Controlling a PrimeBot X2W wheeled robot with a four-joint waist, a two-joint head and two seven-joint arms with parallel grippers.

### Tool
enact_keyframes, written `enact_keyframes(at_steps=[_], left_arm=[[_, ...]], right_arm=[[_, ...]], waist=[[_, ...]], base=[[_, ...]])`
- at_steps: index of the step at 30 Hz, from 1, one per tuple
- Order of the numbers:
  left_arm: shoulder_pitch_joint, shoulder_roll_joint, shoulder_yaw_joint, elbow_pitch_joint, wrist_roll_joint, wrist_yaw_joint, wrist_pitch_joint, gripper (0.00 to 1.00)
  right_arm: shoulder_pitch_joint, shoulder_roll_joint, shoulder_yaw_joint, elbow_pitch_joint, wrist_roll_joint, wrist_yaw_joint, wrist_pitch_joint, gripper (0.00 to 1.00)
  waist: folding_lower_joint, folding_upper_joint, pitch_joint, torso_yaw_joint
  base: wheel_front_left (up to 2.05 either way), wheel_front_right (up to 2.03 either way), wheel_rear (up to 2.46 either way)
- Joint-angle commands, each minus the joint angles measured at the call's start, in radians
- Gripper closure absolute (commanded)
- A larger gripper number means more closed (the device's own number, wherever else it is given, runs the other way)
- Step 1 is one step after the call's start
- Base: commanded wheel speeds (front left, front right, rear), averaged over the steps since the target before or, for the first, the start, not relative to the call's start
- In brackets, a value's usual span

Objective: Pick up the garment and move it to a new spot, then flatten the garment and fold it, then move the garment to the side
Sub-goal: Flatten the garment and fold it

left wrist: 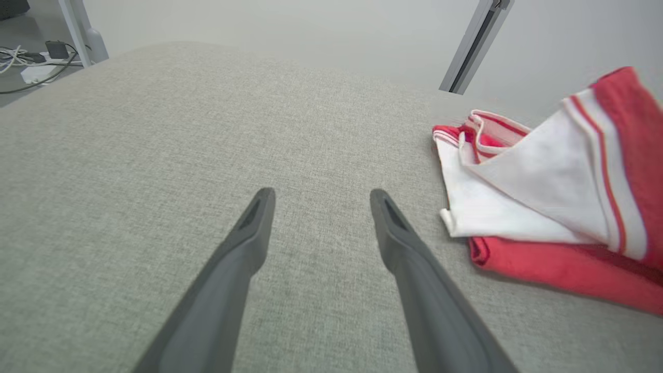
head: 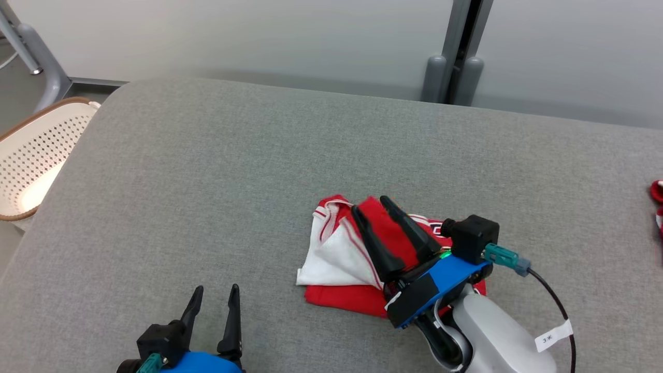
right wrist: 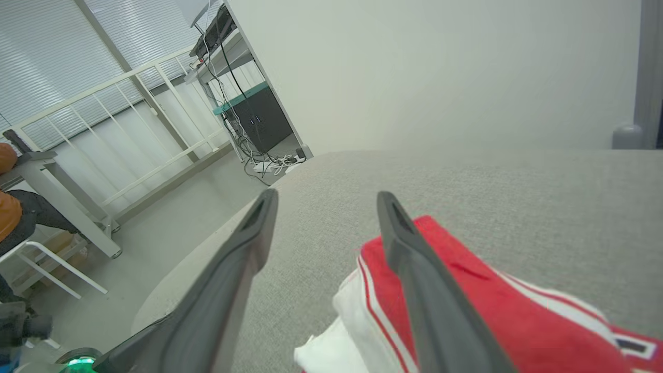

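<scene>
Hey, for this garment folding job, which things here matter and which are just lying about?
For the job:
garment, red and white, on the table
right pincer, open over the garment
left pincer, open, apart from the garment

Lying about:
basket beside the table's left end
small red thing at the right edge
cables on the floor

Lab-like room: cabled desk (right wrist: 252, 106), white railing (right wrist: 132, 132), blinds (right wrist: 46, 57)
</scene>
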Motion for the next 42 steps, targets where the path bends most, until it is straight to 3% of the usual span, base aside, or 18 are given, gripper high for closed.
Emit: enact_keyframes(at_steps=[1,13,23,35,42], left_arm=[[0.003,0.0,0.012,-0.008,-0.001,0.008,0.0,0.0],[-0.005,0.0,0.066,-0.062,0.031,0.014,0.0,0.0],[0.045,0.0,0.07,-0.071,0.07,0.016,0.0,0.0],[0.074,0.0,0.046,-0.081,0.075,0.02,0.0,0.0],[0.041,0.0,0.03,-0.074,0.067,0.011,0.0,0.0]], right_arm=[[0.005,-0.004,-0.033,-0.01,-0.038,0.0,0.0,0.0],[0.164,-0.002,-0.39,-0.033,-0.323,0.0,0.0,0.0],[0.309,-0.003,-0.543,-0.028,-0.39,0.0,0.0,0.0],[0.351,-0.003,-0.546,-0.009,-0.37,0.0,0.0,0.0],[0.252,-0.002,-0.414,0.005,-0.362,0.0,0.0,0.0]], waist=[[0.0,0.0,-0.007,-0.019],[0.0,0.0,-0.023,-0.138],[0.0,0.0,-0.054,-0.184],[0.0,0.0,-0.064,-0.183],[0.0,0.0,-0.035,-0.156]], base=[[0.0,0.0,0.0],[0.0,0.0,0.0],[0.0,0.0,0.0],[0.0,0.0,0.0],[0.0,0.0,0.0]])
